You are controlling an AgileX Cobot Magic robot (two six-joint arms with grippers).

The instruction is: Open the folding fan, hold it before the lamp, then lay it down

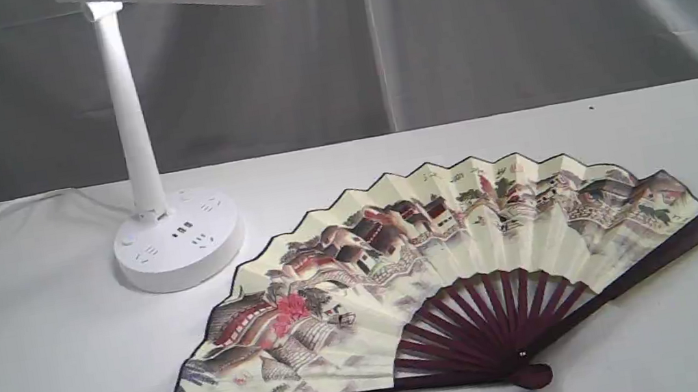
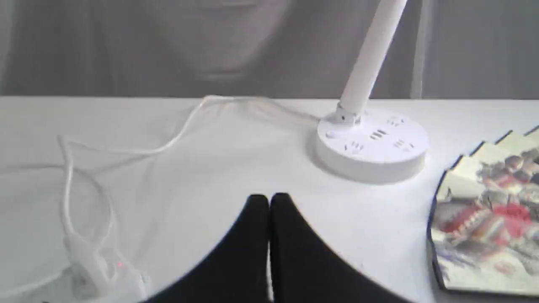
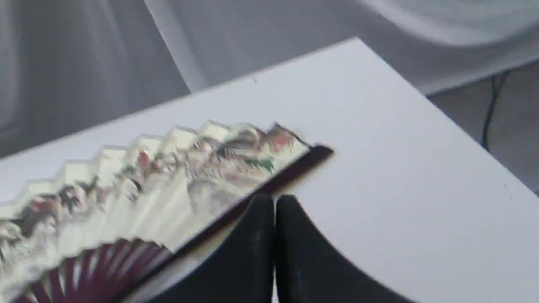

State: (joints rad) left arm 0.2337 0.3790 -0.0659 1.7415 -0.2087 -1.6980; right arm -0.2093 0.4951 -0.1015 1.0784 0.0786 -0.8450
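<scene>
Lying flat and wide open on the table, the folding fan rests near the lamp. The left gripper and right gripper are pressed together, holding nothing. The job looks finished.

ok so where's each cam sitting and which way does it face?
Exterior view: off the arms, raised, looking across the table at the open fan and the lamp; no arm shows.
Left wrist view: on the left arm, low, facing the lamp's base and one fan end; shut left end effector shows.
Right wrist view: on the right arm, tilted down at the fan's other end; shut right end effector shows.
Shared: all three see the fan; exterior and left wrist, the lamp.
</scene>
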